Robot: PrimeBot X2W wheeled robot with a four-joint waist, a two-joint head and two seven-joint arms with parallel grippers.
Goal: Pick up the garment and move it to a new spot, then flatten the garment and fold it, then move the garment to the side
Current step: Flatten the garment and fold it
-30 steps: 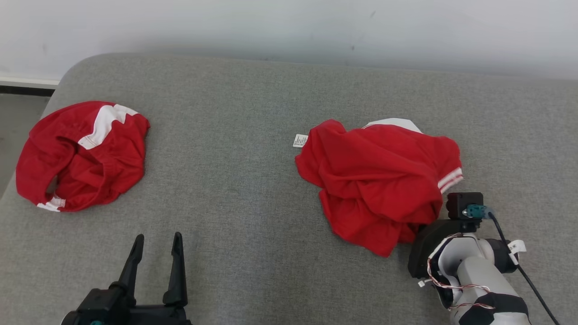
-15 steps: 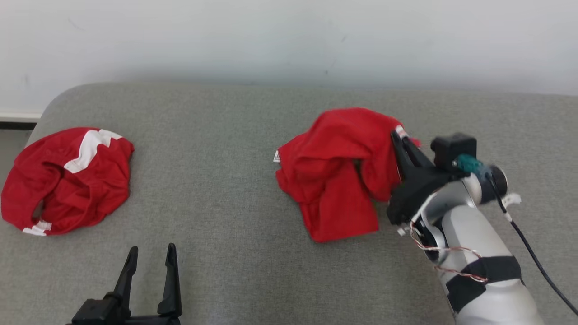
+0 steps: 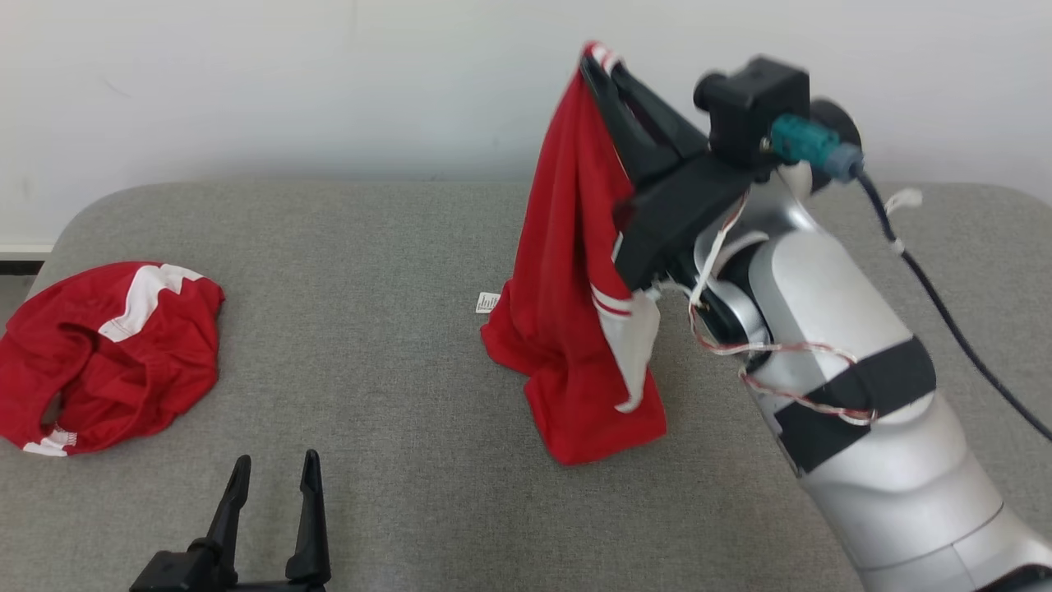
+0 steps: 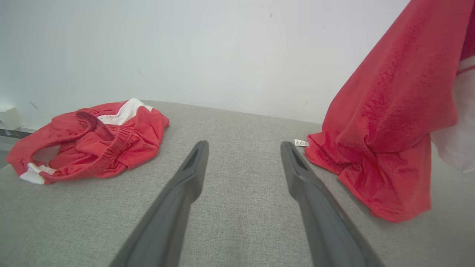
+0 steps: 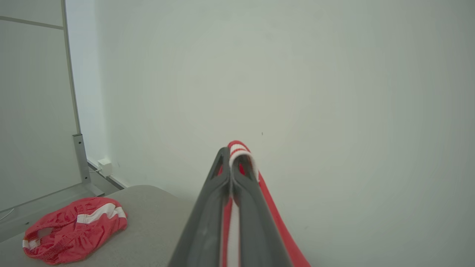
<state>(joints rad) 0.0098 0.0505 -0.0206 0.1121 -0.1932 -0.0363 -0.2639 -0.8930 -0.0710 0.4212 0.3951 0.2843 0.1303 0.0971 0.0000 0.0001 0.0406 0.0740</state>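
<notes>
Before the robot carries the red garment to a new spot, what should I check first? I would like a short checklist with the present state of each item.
1. The right end effector is shut on the striped edge of the hanging garment: ok.
2. The hanging garment is fully clear of the grey cushion: not ok, its lower end rests there.
3. The left end effector is open and holds nothing: ok.
4. The other red garment lies apart, at the left: ok.
5. The grip is firm enough for carrying: cannot tell.
</notes>
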